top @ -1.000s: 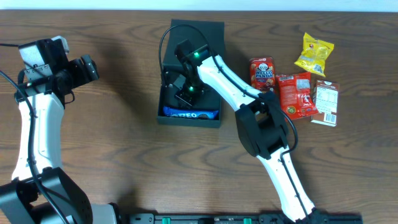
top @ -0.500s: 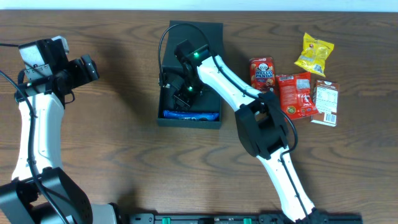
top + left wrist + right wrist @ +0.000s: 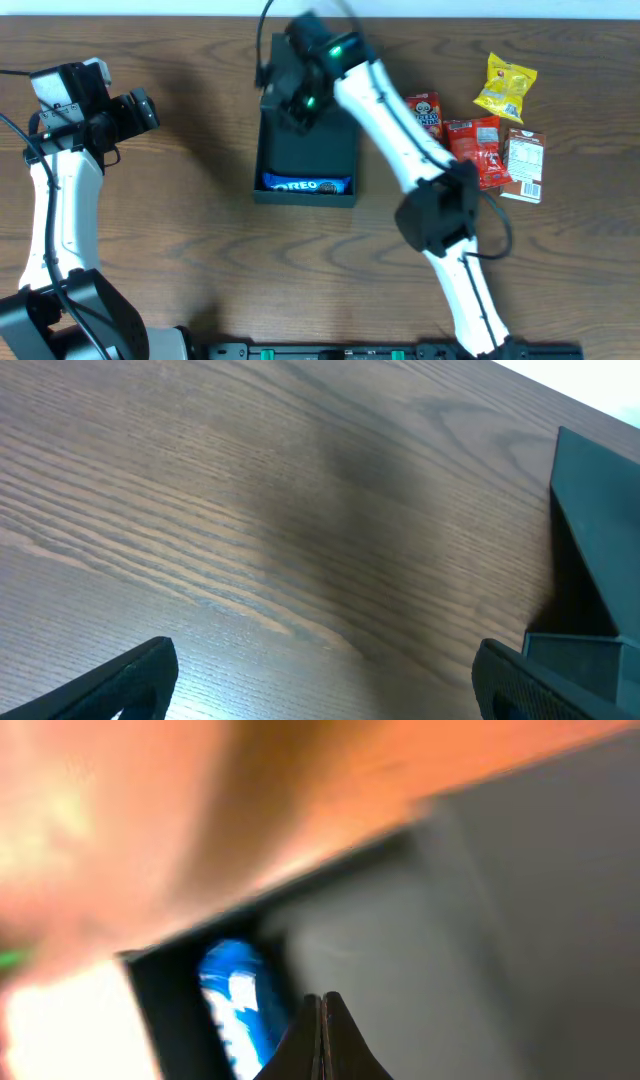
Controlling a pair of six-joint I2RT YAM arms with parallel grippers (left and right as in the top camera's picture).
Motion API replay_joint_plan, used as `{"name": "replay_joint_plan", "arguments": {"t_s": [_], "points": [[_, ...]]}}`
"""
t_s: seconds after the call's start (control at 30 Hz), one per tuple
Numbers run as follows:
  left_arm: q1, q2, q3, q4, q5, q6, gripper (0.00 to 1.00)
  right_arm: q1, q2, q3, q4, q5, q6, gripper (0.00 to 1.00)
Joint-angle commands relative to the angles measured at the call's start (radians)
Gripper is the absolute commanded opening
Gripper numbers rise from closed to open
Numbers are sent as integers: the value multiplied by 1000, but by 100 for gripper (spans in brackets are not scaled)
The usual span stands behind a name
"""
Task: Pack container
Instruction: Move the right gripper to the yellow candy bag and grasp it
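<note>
The black container (image 3: 340,160) stands open at the table's middle, its flap lid at the far end. A blue Oreo packet (image 3: 305,185) lies inside along its near wall. My right gripper (image 3: 298,100) hovers over the container's far part, fingers pressed shut with nothing seen between them. The right wrist view is blurred: the shut fingers (image 3: 320,1020) are over the container's dark inside (image 3: 450,950), with the Oreo packet (image 3: 235,1005) to their left. My left gripper (image 3: 128,110) is open and empty at the far left; in the left wrist view (image 3: 325,680) the container's corner (image 3: 590,560) shows at the right.
Four snack packets lie right of the container: a red Hello Panda packet (image 3: 424,116), a red packet (image 3: 478,152), a yellow packet (image 3: 505,88) and a brown-and-white packet (image 3: 523,165). Bare wood lies between my left gripper and the container.
My right gripper has left the container's inside and moved up and toward the far end, over the lid. The Oreo packet stays at the near wall. The left arm has not moved.
</note>
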Motion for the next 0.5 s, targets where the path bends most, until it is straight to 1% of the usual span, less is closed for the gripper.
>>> {"name": "replay_joint_plan", "arguments": {"t_s": [0.0,0.03,0.13,0.2,0.3,0.37,0.4,0.43,0.47], "points": [[6,0,14,-3,7,11,95,-90,-73,38,-10,277,52,1],[6,0,14,-5,7,12,95,-127,-73,38,-18,322,74,1],[6,0,13,-11,7,12,95,-254,-72,27,-63,328,91,2],[6,0,13,-13,7,15,95,-347,-72,27,-98,328,97,8],[6,0,10,-8,6,15,95,-454,-71,25,-131,328,105,11],[6,0,10,-5,6,15,95,-542,-69,3,-122,320,153,13],[6,0,10,-3,6,15,95,-574,-68,-12,-113,317,180,16],[6,0,10,-1,6,15,95,-597,-68,-29,-99,317,203,21],[6,0,10,2,5,15,95,-616,-68,-51,-74,317,227,33]]}}
